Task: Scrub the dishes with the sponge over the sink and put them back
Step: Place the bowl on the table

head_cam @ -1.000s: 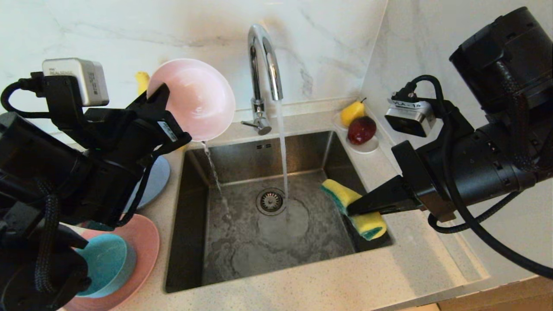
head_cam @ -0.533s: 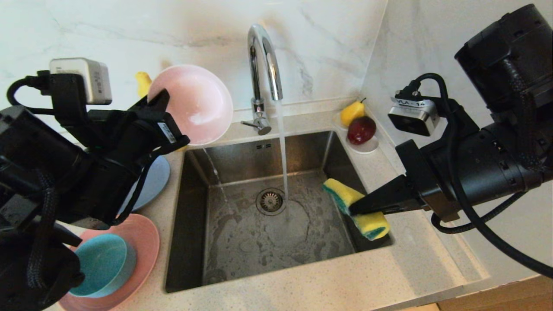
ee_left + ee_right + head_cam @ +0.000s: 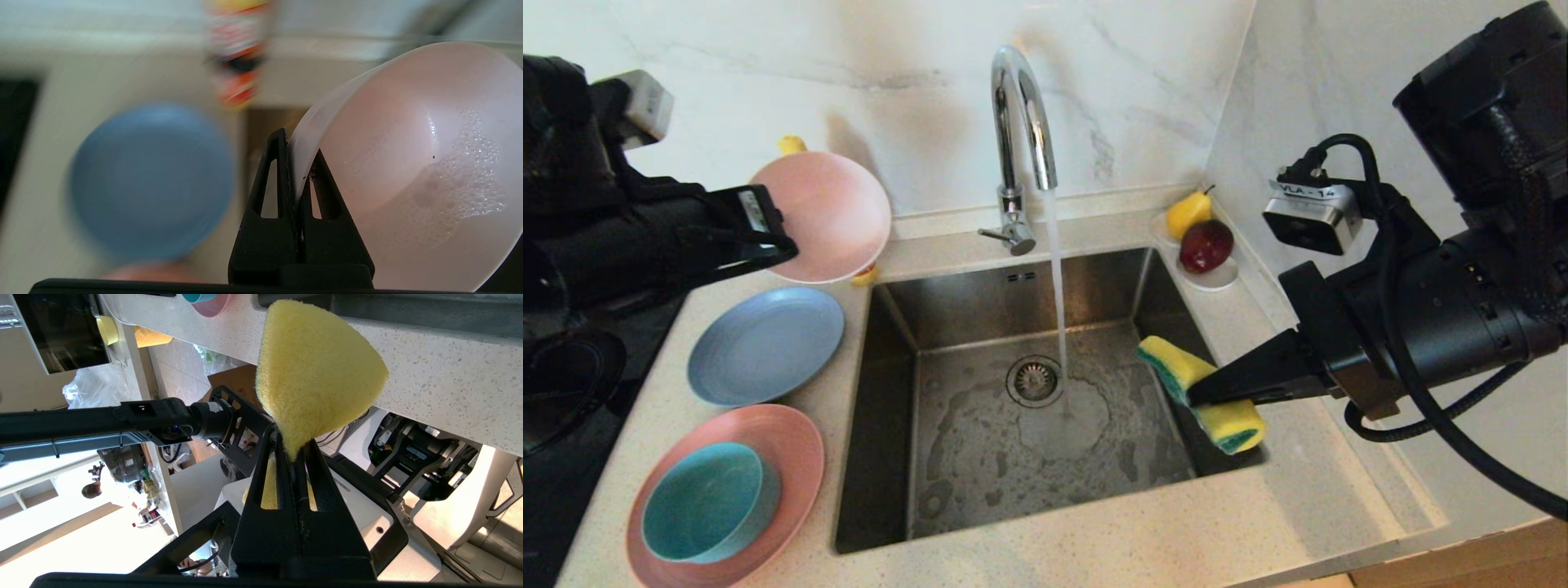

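My left gripper (image 3: 783, 245) (image 3: 295, 163) is shut on the rim of the pale pink bowl (image 3: 829, 214) (image 3: 412, 163), held above the counter left of the sink (image 3: 980, 302), over the far edge of the grey-blue plate (image 3: 765, 345) (image 3: 151, 179). The bowl's inside is wet with foam. Over the sink's right side my right gripper (image 3: 1199, 398) (image 3: 292, 447) is shut on the yellow and green sponge (image 3: 1205, 392) (image 3: 316, 367). The teal bowl (image 3: 709, 502) sits on the large pink plate (image 3: 788, 445) at the near left.
The chrome tap (image 3: 1021, 131) runs water into the basin near the drain (image 3: 1034, 380). A white saucer (image 3: 1217, 278) with a yellow pear (image 3: 1188, 212) and a dark red fruit (image 3: 1207, 245) stands at the back right. A dark hob (image 3: 564, 392) lies left of the plates.
My left arm swung left and rolled, carrying the pale pink bowl from over the sink's back left corner to above the counter. Water no longer pours from the bowl. The right arm stayed put.
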Tool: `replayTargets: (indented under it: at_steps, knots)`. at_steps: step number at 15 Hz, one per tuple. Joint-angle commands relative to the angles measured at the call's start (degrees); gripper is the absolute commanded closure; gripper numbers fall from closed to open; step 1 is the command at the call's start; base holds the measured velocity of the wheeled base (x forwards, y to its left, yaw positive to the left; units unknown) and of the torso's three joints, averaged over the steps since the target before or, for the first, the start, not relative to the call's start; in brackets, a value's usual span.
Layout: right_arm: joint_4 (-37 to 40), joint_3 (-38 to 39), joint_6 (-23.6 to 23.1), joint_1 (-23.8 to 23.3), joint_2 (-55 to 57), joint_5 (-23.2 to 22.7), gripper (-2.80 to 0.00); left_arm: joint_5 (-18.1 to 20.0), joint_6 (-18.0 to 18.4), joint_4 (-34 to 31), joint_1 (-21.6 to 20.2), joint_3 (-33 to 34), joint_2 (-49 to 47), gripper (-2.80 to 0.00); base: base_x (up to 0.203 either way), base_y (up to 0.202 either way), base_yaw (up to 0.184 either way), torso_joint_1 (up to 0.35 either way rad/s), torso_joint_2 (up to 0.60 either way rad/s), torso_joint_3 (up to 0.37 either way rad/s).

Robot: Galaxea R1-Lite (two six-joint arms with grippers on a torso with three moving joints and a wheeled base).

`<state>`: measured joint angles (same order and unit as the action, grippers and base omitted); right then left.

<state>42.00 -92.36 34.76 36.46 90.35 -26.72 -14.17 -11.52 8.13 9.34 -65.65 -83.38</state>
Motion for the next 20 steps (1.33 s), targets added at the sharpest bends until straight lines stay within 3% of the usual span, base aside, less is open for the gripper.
replayTargets:
  at_steps: [1, 4, 9, 11, 16, 20]
  knots:
    - [0.10, 0.33, 0.14, 0.01, 0.09, -0.08, 0.00, 2.58, -5.84, -21.86, -9.27, -8.77, 0.80, 0.00, 0.000, 0.000, 0.000, 0.000, 0.00, 0.000]
    - [0.02, 0.42, -0.04, 0.01, 0.35, -0.08, 0.00, 6.50, -9.88, -25.23, -19.45, -12.12, -0.70, 0.00, 0.000, 0.000, 0.000, 0.000, 0.00, 0.000]
    - [-0.07, 0.42, -0.13, 0.10, 0.88, -0.17, 0.00, 8.11, -16.25, -25.67, -36.10, -14.44, -8.40, 0.00, 0.000, 0.000, 0.000, 0.000, 0.00, 0.000]
    - [-0.07, 0.51, -0.13, 0.09, 0.79, -0.17, 0.00, 10.53, -18.28, -25.47, -41.92, -15.27, -12.53, 0.00, 0.000, 0.000, 0.000, 0.000, 0.00, 0.000]
    - [-0.42, 2.36, -0.39, 0.01, 0.18, -0.17, 0.00, 15.65, -22.33, -25.38, -51.72, -18.73, -22.68, 0.00, 0.000, 0.000, 0.000, 0.000, 0.00, 0.000]
    - [-0.42, 2.44, -0.39, 0.10, -0.26, -0.17, 0.00, 18.05, -23.79, -25.49, -55.75, -22.43, -29.42, 0.00, 0.000, 0.000, 0.000, 0.000, 0.00, 0.000]
